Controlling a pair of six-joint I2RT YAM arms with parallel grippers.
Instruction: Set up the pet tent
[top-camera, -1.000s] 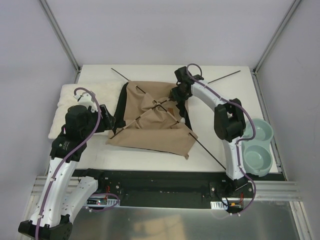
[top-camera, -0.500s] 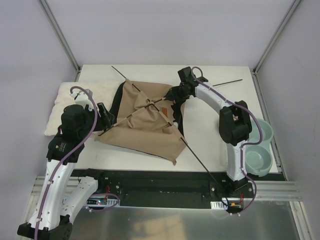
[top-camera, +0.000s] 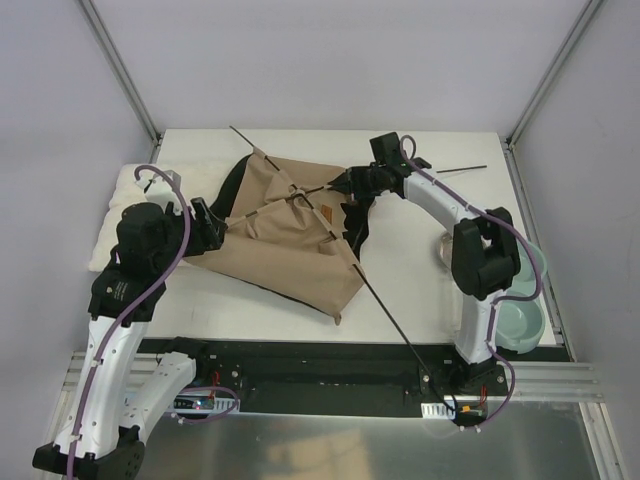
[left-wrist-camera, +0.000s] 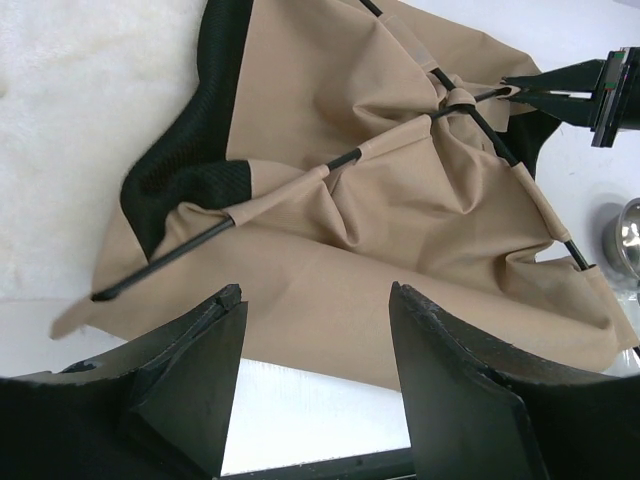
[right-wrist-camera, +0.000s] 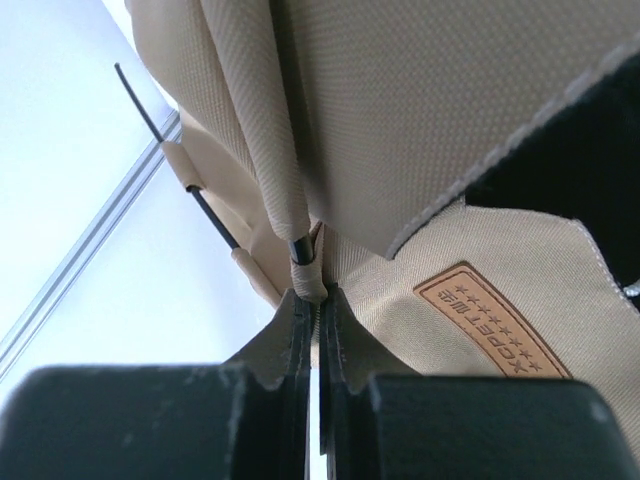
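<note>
1. The tent (top-camera: 290, 240) is crumpled and partly lifted off the table (top-camera: 420, 250), left of centre and between the two arms. Its left edge touches or overlaps the white pillow (top-camera: 120, 200). It is not standing yet.
2. The right gripper (right-wrist-camera: 318, 300) has its fingers pinched fully together on the tent. It grips a fabric sleeve with a pole in it, near where the two poles cross and just above the brown label (right-wrist-camera: 490, 325).
3. The left gripper (left-wrist-camera: 315, 300) has its fingers well apart and holds nothing. It hovers over the tent's left edge.
4. Key relation: the cross pole (left-wrist-camera: 160, 262) runs roughly left to right across the table, from the right gripper's pinch down to a fabric-covered tip. That tip lies just ahead of the left gripper and slightly off to the side of its fingers, not between them.
5. The left arm is much nearer that tip. The right arm is at the other end of the same line.
6. The second pole (top-camera: 390, 316) runs diagonally from far-left to near-right and sticks out past the fabric at both ends.
7. Judgement: the next move needs the left gripper lined up across the cross pole's axis. As it stands, closing would likely catch only air.
</note>
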